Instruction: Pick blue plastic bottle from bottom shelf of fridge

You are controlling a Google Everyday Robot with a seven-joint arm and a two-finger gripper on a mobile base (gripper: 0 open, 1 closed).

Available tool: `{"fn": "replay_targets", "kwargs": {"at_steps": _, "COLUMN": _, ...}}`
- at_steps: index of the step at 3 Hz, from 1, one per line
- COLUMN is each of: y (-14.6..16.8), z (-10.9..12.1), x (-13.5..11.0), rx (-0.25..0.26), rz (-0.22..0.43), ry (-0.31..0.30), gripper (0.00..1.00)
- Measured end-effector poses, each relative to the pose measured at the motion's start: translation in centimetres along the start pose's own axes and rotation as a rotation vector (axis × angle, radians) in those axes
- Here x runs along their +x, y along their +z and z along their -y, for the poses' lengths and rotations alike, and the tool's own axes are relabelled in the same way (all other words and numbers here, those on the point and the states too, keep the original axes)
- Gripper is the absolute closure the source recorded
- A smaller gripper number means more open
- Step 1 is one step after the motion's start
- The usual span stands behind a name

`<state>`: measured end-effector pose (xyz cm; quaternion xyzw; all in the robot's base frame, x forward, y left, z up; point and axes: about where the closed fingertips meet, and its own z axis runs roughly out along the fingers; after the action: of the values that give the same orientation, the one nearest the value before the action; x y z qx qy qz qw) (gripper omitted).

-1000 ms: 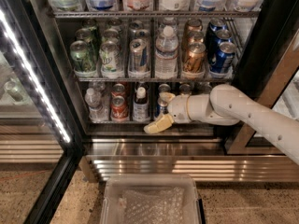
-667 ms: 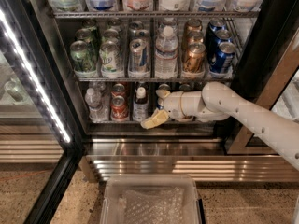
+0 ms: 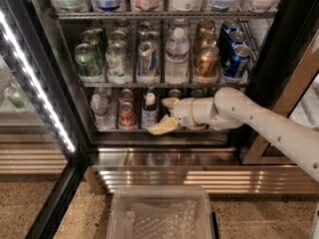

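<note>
The blue plastic bottle (image 3: 148,114) stands upright on the bottom shelf (image 3: 114,130) of the fridge (image 3: 279,44). It has a white cap and a blue-and-white label, and it sits between a red can (image 3: 126,114) and my gripper. My gripper (image 3: 165,116) reaches into the bottom shelf from the right, just to the right of the bottle. It is open, with one yellowish finger (image 3: 170,102) high and the other low by the shelf's front edge. It holds nothing. Cans behind the wrist are partly hidden.
A small clear bottle (image 3: 99,111) stands at the shelf's left. The rack above holds cans and a tall water bottle (image 3: 177,56). The LED strip (image 3: 35,78) runs down the open glass door at left. A steel base (image 3: 164,158) and a clear bin (image 3: 162,213) lie below.
My gripper and arm have moved left along the bottom shelf, closing in on the blue plastic bottle. The bottle and cans have not moved.
</note>
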<state>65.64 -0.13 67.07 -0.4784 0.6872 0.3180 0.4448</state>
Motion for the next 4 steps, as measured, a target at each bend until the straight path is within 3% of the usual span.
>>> {"fn": "replay_targets", "kwargs": {"at_steps": 1, "y": 1.4, "z": 0.1, "x": -0.3, "rx": -0.032, "rz": 0.015, "ry": -0.019, "gripper": 0.16}}
{"fn": "replay_targets", "kwargs": {"at_steps": 2, "y": 3.8, "z": 0.4, "x": -0.6, "rx": -0.075, "rz": 0.028, "ry": -0.052, "gripper": 0.02}}
{"fn": "replay_targets", "kwargs": {"at_steps": 4, "y": 6.4, "z": 1.0, "x": 0.0, "rx": -0.108, "rz": 0.037, "ry": -0.053, "gripper": 0.03}}
